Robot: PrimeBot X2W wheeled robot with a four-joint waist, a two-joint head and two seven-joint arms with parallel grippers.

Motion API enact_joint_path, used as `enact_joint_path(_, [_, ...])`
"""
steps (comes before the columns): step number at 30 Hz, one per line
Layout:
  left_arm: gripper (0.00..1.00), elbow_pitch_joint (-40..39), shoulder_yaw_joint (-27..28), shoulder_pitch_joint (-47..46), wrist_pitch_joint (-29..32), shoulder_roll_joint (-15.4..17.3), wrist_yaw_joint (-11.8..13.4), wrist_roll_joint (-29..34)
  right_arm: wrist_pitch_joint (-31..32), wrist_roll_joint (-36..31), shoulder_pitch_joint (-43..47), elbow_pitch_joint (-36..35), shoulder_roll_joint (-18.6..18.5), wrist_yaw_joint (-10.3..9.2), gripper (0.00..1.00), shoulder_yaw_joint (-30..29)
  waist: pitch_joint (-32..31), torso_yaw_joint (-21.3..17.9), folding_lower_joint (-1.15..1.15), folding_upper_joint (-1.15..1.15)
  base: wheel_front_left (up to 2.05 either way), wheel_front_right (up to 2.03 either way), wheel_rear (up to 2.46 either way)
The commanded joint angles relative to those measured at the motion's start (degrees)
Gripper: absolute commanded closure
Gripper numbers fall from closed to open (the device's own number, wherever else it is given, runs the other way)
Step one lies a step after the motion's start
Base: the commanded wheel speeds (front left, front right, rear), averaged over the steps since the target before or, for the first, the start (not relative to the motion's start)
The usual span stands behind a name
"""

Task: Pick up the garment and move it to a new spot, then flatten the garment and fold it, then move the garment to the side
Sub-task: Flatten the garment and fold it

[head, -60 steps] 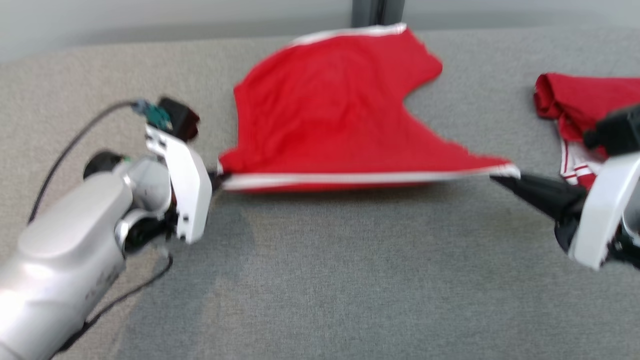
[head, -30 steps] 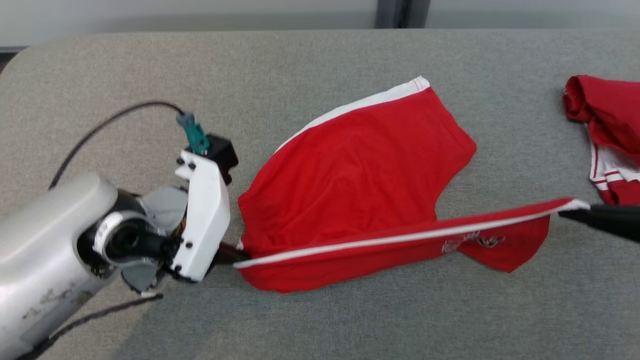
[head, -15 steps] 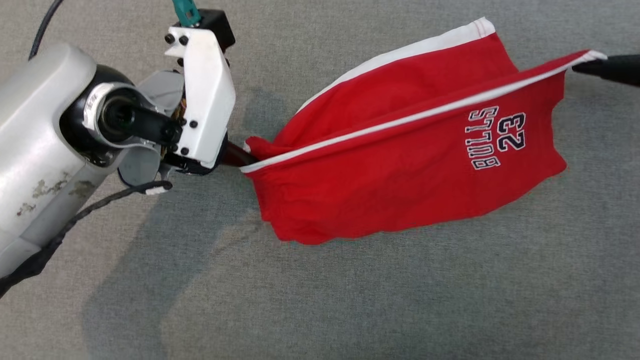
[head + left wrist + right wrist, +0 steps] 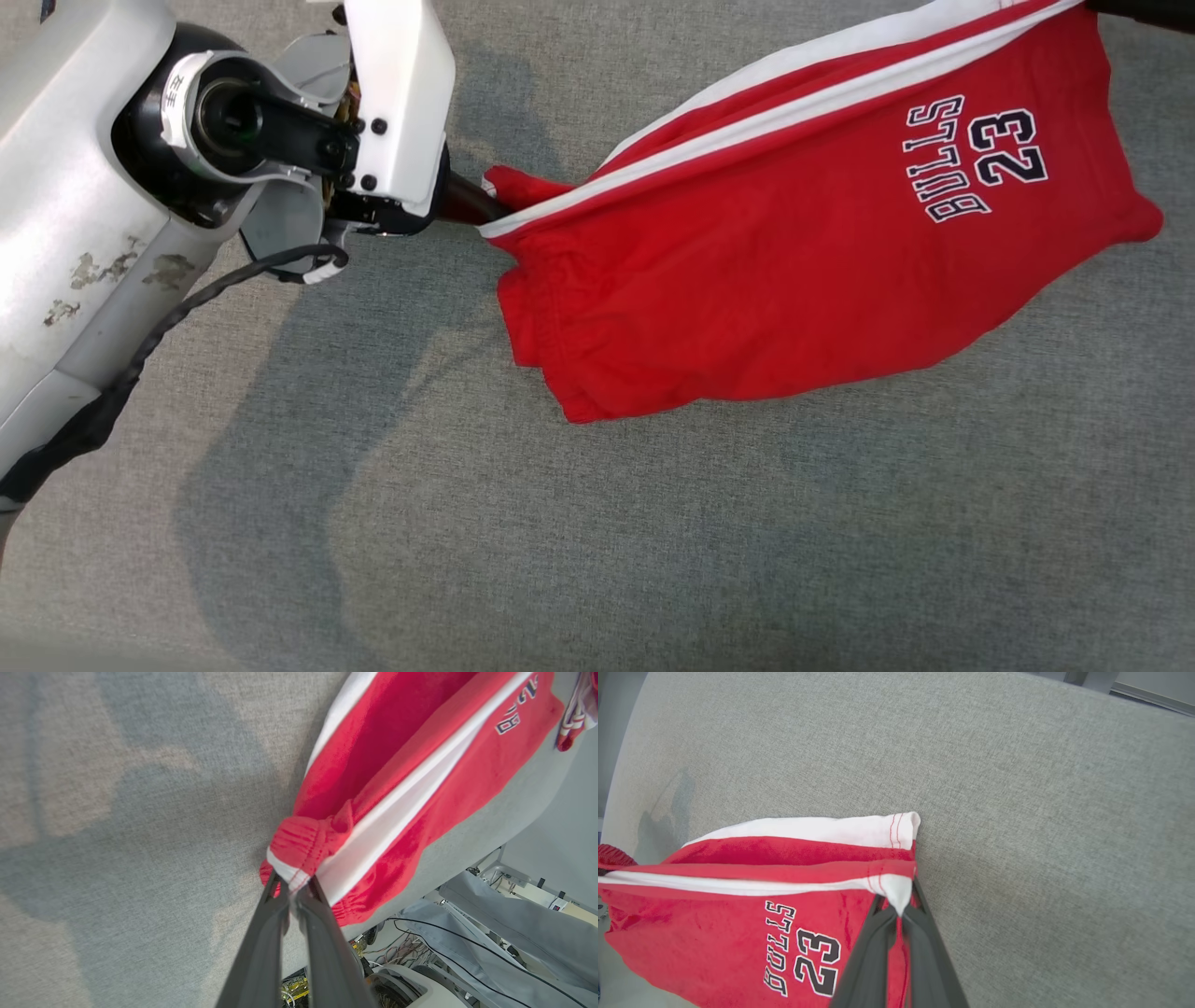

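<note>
We see the garment (image 4: 794,271), a pair of soft red knit shorts, stretched out in the air between both grippers, over the middle and right of the tabletop (image 4: 653,523). A broad white stripe runs along its taut upper edge, and the red cloth hangs below it in a loose, rounded sag. We cannot tell whether the lower edge touches the surface. Near its right end sits a dark print with pale outlines, "BULLS 23". The left end is a gathered, elastic waistband with fine puckers.

The left gripper (image 4: 292,891) is clamped on that waistband corner, its two long dark fingers pressed together on the stripe's end. The right gripper (image 4: 899,914) pinches the stitched hem corner at the stripe's other end, fingers closed on the cloth.

The tabletop is covered in grey woven fabric with a fine grain and a rounded corner. At its far right lies another red and white garment (image 4: 577,709), bunched up.
</note>
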Motion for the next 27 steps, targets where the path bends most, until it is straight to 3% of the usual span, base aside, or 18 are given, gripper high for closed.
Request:
enact_joint_path(1, [1.0, 0.76, 0.03, -1.08, -0.26, 0.1, -0.07, 0.45, -0.12, -0.94, -1.01, 1.1, 0.31, -0.02, 1.0, -0.55, 0.35, 0.23, 0.0, 0.0, 0.0, 0.0, 0.0])
enact_joint_path(4, [1.0, 1.73, 0.26, -1.22, -0.83, -0.51, -0.46, 0.67, -0.91, -2.54, -1.26, 2.41, 1.14, -0.02, 1.0, -1.12, 0.61, 0.36, 0.0, 0.0, 0.0, 0.0, 0.0])
enact_joint_path(5, [0.74, 2.03, 0.45, -1.41, -1.24, -0.64, -0.66, 0.94, -1.54, -2.97, -1.46, 2.69, 1.42, -0.02, 0.96, -1.48, 0.67, 0.4, 0.0, 0.0, 0.0, 0.0, 0.0])
enact_joint_path(6, [0.0, 2.74, 0.41, -1.52, -1.83, -1.01, -0.82, 1.18, -2.21, -3.43, -1.03, 3.46, 2.08, -0.02, 0.27, -2.14, 0.63, 0.4, 0.0, 0.0, 0.0, 0.0, 0.0])
enact_joint_path(7, [0.0, 3.11, 0.37, -1.54, -2.02, -1.14, -0.83, 1.39, -2.42, -3.73, -0.77, 3.85, 2.37, -0.02, 0.0, -2.35, 0.52, 0.38, 0.0, 0.0, 0.0, 0.0, 0.0])
enact_joint_path(17, [0.0, 5.98, -0.15, -1.83, -4.19, -1.24, -2.92, 3.42, -6.06, -5.47, 2.15, 3.88, 4.05, 0.01, 0.0, -4.26, -2.06, -0.18, 0.0, 0.0, 0.0, 0.0, 0.0])
enact_joint_path(21, [0.0, 8.0, 0.83, -1.12, -8.32, -0.95, -5.28, 4.85, -9.71, -5.11, 5.17, 1.53, 3.8, 0.01, 0.0, -5.11, -4.56, -0.63, 0.0, 0.0, 0.0, 0.0, 0.0])
enact_joint_path(27, [0.0, 9.64, 2.73, 1.79, -18.28, -0.39, -10.76, 7.29, -18.55, -4.31, 11.69, -3.64, 2.21, 0.01, 0.0, -6.33, -8.82, -0.88, 0.0, 0.0, 0.0, 0.0, 0.0])
